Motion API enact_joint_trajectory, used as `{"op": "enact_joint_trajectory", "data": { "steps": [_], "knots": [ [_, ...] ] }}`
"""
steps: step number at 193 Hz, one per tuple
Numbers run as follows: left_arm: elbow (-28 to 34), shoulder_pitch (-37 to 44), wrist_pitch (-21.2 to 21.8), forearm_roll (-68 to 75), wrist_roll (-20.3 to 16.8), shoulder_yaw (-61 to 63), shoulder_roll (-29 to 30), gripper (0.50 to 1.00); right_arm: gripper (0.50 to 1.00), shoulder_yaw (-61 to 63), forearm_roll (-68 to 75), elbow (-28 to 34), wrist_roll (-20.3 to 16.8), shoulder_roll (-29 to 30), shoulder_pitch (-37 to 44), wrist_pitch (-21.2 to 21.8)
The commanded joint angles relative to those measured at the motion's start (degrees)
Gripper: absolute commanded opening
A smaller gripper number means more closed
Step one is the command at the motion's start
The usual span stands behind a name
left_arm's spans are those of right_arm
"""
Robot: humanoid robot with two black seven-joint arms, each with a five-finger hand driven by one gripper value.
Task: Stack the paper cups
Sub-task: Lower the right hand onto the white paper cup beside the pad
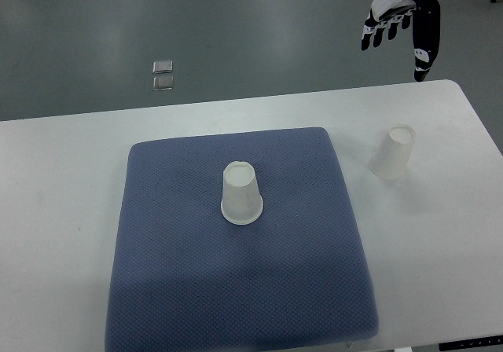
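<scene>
Plainly, both paper cups stand upside down, their wide rims on the surface and their narrower bases up. One cup (241, 194) sits near the middle of the blue mat (157, 273), and the other cup (393, 153) stands on the bare white worktop (63, 179) to the right of the mat, just beside its far right corner, well apart from the first. The right hand (399, 18) hangs in the air at the far right, beyond the worktop's far edge, its fingers spread and relaxed, holding nothing. The left hand is out of view. Such cups are likely very light and thin-walled, so a hard squeeze would dent them and a nudge could tip or slide them. A gentle grip around the side wall, toward the stiffer closed base, looks safest. The cup on the right is nearer to the hand and seems the one to lift first.
</scene>
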Motion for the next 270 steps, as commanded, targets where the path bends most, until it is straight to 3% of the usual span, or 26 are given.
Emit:
{"op": "enact_joint_trajectory", "data": {
  "steps": [1, 54, 110, 166, 270],
  "knots": [
    [0.06, 0.0, 0.0, -0.04, 0.0, -0.09, 0.0, 1.0, 0.921, -1.74, 3.72, 1.27, -0.18, -0.03, 2.91, 0.0],
    [0.76, 0.0, 0.09, -0.04, 0.0, -0.36, 0.0, 1.0, 0.917, -2.97, 4.33, 0.39, -0.62, 0.06, -1.75, -0.11],
    [0.85, 0.0, 0.09, -0.04, 0.0, -0.27, 0.0, 1.0, 0.909, -2.97, 3.72, -10.32, -2.73, 0.94, -19.58, -9.25],
    [0.85, 0.0, 0.18, -0.04, 0.09, -0.27, 0.0, 1.0, 0.903, -2.27, 1.96, -23.6, -2.73, 1.12, -33.91, -9.25],
    [0.41, 0.0, 0.18, -0.04, 0.09, -0.18, 0.0, 1.0, 0.903, 0.28, 2.4, -31.95, -2.65, 6.13, -44.46, -10.39]
  ]
}}
